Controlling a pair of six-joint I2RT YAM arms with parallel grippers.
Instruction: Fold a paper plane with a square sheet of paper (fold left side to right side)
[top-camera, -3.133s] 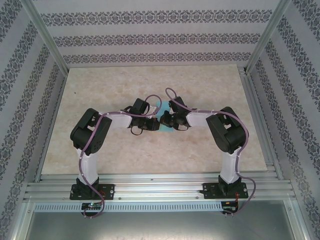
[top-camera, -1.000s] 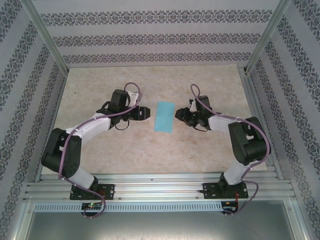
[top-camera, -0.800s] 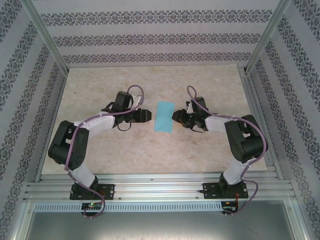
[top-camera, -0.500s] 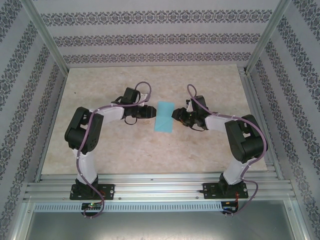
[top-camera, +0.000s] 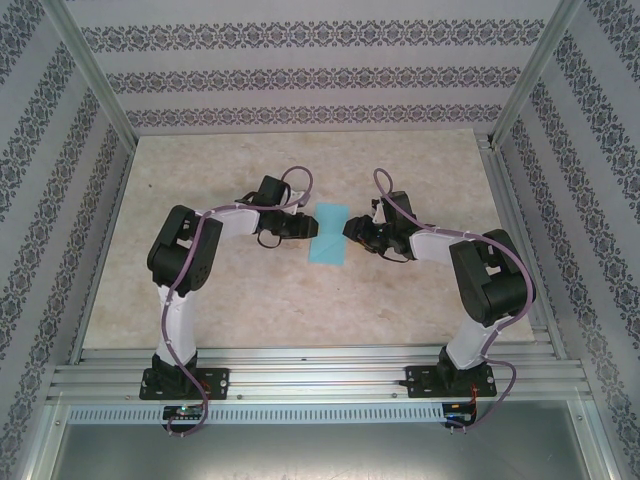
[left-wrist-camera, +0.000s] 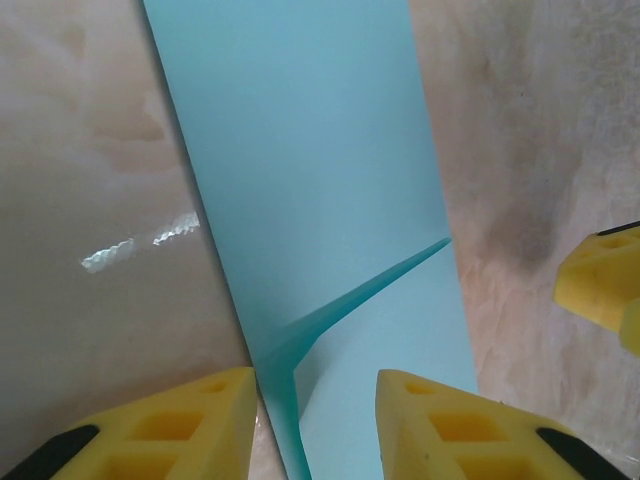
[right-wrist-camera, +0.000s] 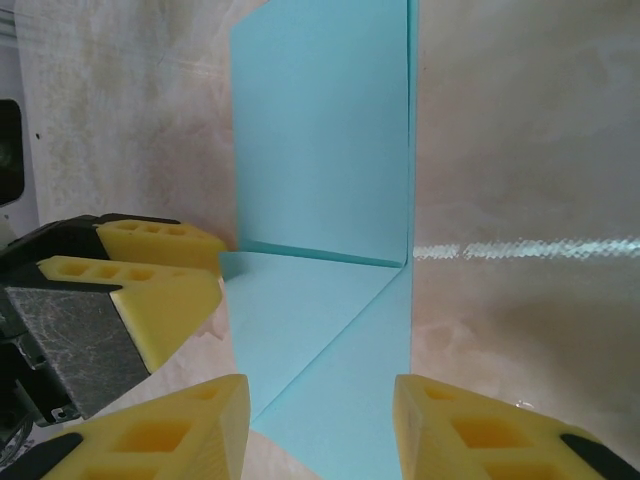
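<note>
From above, I am reaching both arms in over the table (top-camera: 250, 300) to the sheet (top-camera: 328, 234), which is lying near the middle as a narrow folded strip. My left gripper (top-camera: 306, 228) is sitting at its left long edge and my right gripper (top-camera: 350, 231) at its right, facing each other. I judge this puts each side within reach for the next fold.

Through the left wrist, I am looking along the sheet with my fingers (left-wrist-camera: 180, 420) standing apart and straddling its near end, pinching nothing. A layer is lifting there along a slanted ridge, and I judge the jaws are placed to catch it.

Through the right wrist, my right jaws are standing moderately apart and empty, with the sheet's near corner between them. The sheet seems to be bending up along a line across it, though I cannot tell whether that is a raised flap or only a crease. The left gripper's tips are sitting at the opposite edge, about touching it.
</note>
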